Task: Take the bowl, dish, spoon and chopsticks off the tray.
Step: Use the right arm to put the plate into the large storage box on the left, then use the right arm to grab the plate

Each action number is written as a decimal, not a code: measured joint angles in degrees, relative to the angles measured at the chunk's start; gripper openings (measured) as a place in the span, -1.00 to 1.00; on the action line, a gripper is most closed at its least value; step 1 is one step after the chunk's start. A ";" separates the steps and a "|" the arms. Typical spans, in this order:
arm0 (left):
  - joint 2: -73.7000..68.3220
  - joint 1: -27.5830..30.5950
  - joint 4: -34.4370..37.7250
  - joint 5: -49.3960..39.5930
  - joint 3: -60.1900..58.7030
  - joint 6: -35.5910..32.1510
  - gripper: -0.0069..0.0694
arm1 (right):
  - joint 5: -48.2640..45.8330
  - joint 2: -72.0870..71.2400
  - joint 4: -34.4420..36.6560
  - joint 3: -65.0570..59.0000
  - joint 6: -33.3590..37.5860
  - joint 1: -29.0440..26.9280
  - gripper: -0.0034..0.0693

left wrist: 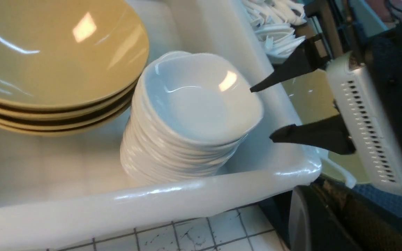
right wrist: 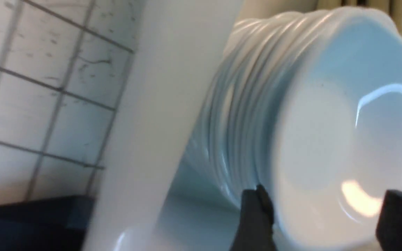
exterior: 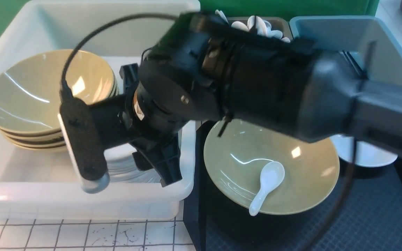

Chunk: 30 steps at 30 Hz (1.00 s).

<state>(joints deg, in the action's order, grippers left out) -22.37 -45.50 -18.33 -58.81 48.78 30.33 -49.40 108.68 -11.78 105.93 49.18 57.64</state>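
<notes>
Right arm (exterior: 274, 80) reaching across from the right, forearm level, wrist rolled sideways, right gripper (left wrist: 261, 114) above the white tub (exterior: 82, 197) by its near right corner, black jaws spread wide apart, left gripper out of sight, closed.

Bright, glare on bowl (exterior: 302, 181) — rt wrist view blurry.

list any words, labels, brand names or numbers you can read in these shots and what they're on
No text is legible in any view.
Small orange-and-white sticker on the right arm's wrist joint: its print is too small and blurred to read.
Bowl, spoon, white dishes, white tub, tray: no print or marks visible.
</notes>
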 joint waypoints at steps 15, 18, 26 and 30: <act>-10.71 0.00 22.80 15.48 0.07 -17.83 -0.82 | -17.67 -20.01 -3.93 -13.32 -35.88 -13.75 -0.18; -13.48 0.00 28.96 16.34 0.07 -24.36 -0.82 | -17.67 -24.15 -3.93 -23.07 -37.51 -20.65 -0.31; -17.30 0.00 36.63 21.30 0.07 -31.45 -0.82 | 2.83 -26.21 -1.72 -48.27 -31.36 -38.21 0.09; -17.36 0.00 37.21 26.20 0.07 -32.29 -0.82 | 14.30 -23.12 -0.98 -52.37 -29.71 -42.51 0.36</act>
<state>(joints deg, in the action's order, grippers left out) -39.74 -45.50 18.88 -32.61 48.85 -1.96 -35.10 85.56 -12.77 53.56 19.46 15.13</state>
